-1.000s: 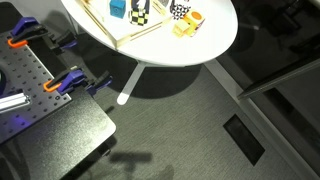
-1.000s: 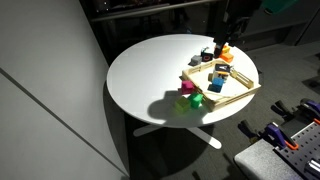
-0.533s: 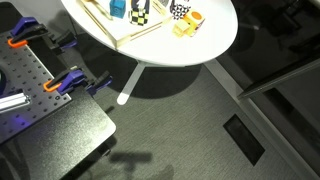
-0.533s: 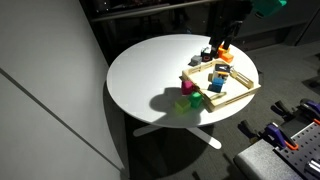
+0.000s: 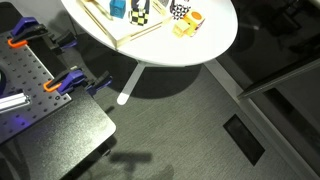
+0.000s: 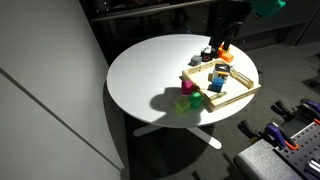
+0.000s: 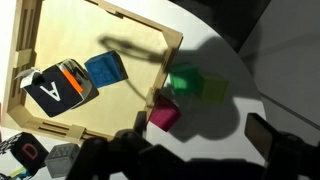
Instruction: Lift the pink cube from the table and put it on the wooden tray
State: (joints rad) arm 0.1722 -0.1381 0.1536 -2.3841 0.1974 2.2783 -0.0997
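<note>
The pink cube [image 7: 165, 115] lies on the white table [image 7: 232, 45], against the outer rim of the wooden tray [image 7: 60, 30] near its corner. It also shows in an exterior view [image 6: 185, 89] beside the tray [image 6: 232, 97]. My gripper [image 7: 200, 132] hangs above the table with its jaws wide apart and nothing between them. The pink cube lies well below the open jaws. In an exterior view the arm [image 6: 226, 22] is a dark shape above the table's far side.
Two green cubes [image 7: 195, 83] sit right beside the pink cube. In the tray lie a blue cube [image 7: 105, 68] and a lettered block [image 7: 58, 86]. More small toys [image 5: 186, 18] stand past the tray. A black bench with orange clamps [image 5: 62, 84] is nearby.
The arm at the top of the exterior view has shifted slightly. The cubes and the tray have not moved.
</note>
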